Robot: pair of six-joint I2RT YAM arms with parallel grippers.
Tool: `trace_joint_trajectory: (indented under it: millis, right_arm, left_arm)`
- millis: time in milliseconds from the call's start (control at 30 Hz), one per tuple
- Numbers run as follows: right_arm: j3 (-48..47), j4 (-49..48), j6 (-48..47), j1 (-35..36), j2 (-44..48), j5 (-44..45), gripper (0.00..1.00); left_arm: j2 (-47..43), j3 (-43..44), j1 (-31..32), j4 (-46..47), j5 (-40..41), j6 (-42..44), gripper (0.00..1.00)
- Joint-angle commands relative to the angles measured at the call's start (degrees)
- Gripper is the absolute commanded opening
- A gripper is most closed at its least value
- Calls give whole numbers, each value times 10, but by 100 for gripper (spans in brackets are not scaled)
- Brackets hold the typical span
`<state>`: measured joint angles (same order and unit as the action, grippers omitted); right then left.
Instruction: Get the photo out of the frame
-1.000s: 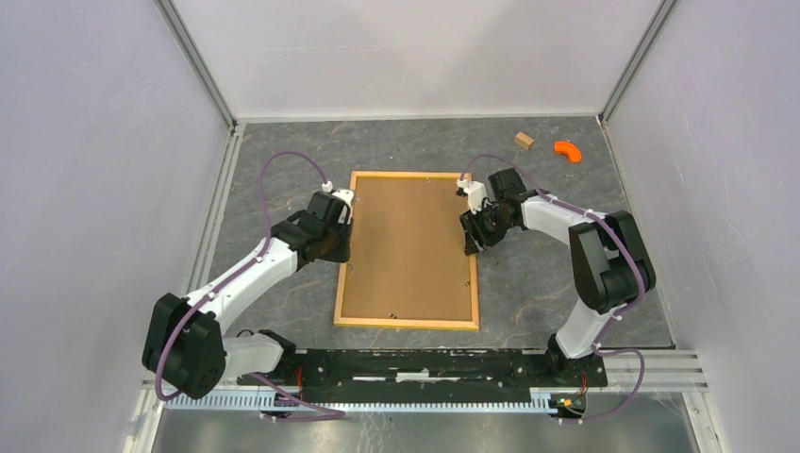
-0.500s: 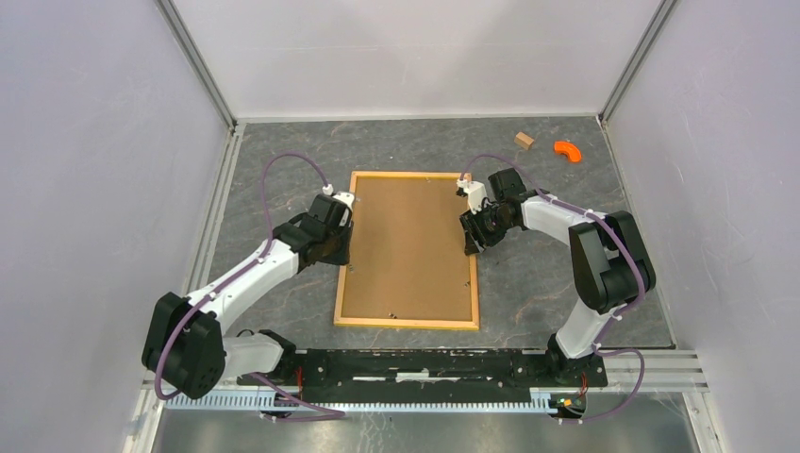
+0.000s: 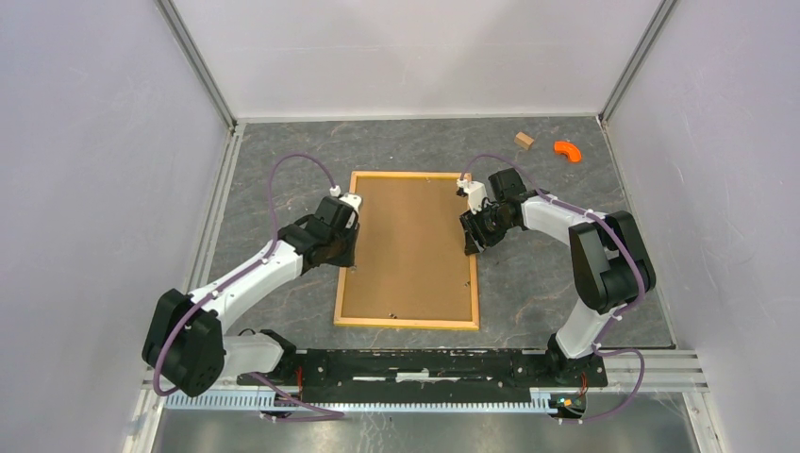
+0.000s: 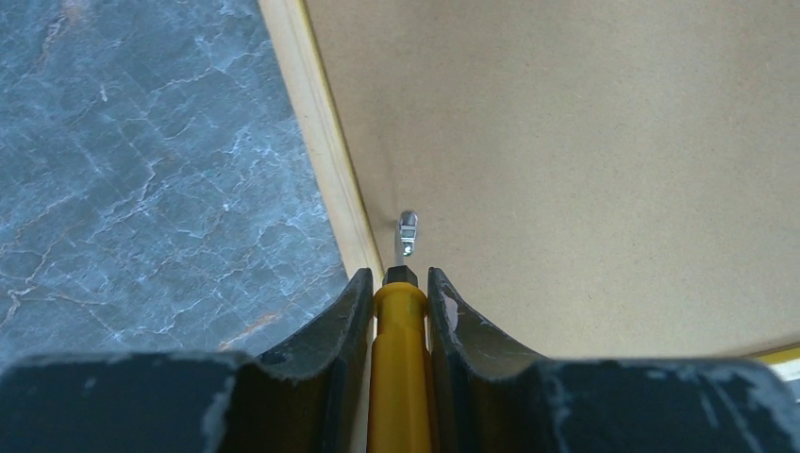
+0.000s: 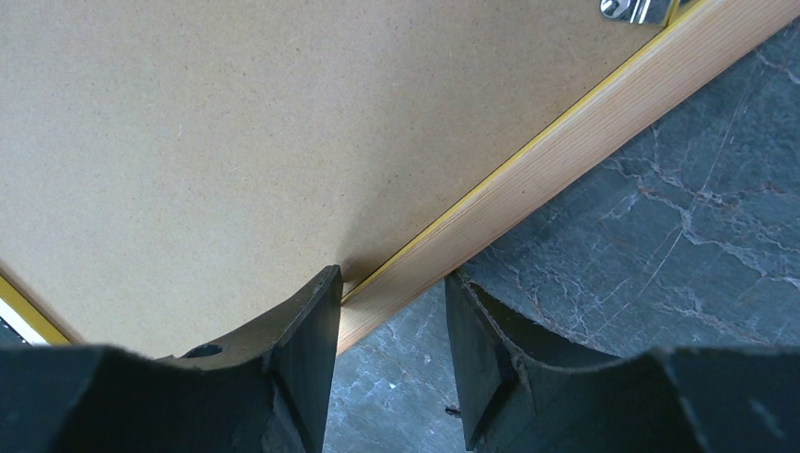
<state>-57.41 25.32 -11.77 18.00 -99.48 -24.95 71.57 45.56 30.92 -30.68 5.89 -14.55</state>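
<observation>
The frame (image 5: 566,151) has grained wood edges and a matt fibreboard back; the tool handle (image 4: 401,377) is smooth yellow plastic.

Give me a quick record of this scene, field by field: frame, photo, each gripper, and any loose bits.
frame: face down on the table, brown backing board up
photo: not visible
left gripper: shut on a yellow tool, tip pointing at a small metal clip by the left rail
right gripper: fingers either side of the right rail; clamping unclear
loose items: wooden block and orange piece, far right corner
</observation>
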Motion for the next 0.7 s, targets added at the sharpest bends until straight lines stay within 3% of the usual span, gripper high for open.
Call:
trace_joint_trajectory:
  millis: [0, 333, 433, 667]
  right_arm:
    - [16, -2, -3, 3, -19, 16, 50]
    - [16, -1, -3, 3, -19, 16, 50]
    - [17, 0, -4, 3, -15, 16, 50]
    - [17, 8, -13, 3, -9, 4, 52]
  left_arm:
    - [4, -4, 22, 20, -29, -15, 2]
    - [1, 3, 30, 22, -64, 4, 2]
    - [4, 47, 28, 8, -131, 59, 2]
    - [47, 178, 5, -65, -168, 222, 2]
